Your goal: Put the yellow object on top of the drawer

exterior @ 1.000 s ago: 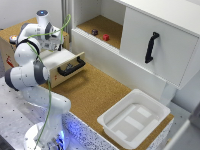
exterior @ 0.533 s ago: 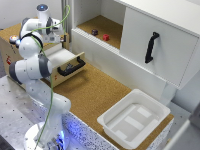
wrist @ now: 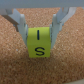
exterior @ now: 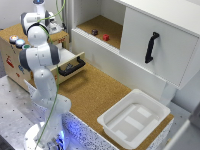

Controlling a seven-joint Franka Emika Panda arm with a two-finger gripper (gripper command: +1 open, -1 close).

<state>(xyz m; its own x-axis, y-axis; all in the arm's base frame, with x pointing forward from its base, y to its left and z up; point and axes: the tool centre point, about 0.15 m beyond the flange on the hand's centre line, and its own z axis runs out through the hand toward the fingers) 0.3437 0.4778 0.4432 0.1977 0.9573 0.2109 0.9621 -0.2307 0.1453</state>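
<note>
in the wrist view the gripper [wrist: 39, 31] is clenching the small yellow cube-shaped block [wrist: 39, 43] between its two pale fingers [wrist: 20, 25], one pressing each side, and the block is sitting low against a brown cork-like surface [wrist: 15, 67], though whether it is touching that surface or hanging just above it is hard to tell. the block's near face is showing dark marks, blurred but looking like an "i" over an "s". the upper parts of the fingers are being cut off by the frame edge. in the exterior view the white jointed robot arm [exterior: 40, 55] is bending toward the back on the exterior view's left, and its own links are hiding the gripper's fingers and the block completely. the small light-wood drawer unit [exterior: 15, 62] is standing behind the arm, partly covered by it, with its pale drawer pulled open and the black bar handle [exterior: 71, 67] showing. on the cork-covered worktop [exterior: 95, 92] a white plastic tray [exterior: 135, 120] is lying near the front. inside the big white cabinet [exterior: 165, 45] a small red block [exterior: 106, 37] and a small dark block [exterior: 94, 32] are resting just apart, too blurred to read.
</note>
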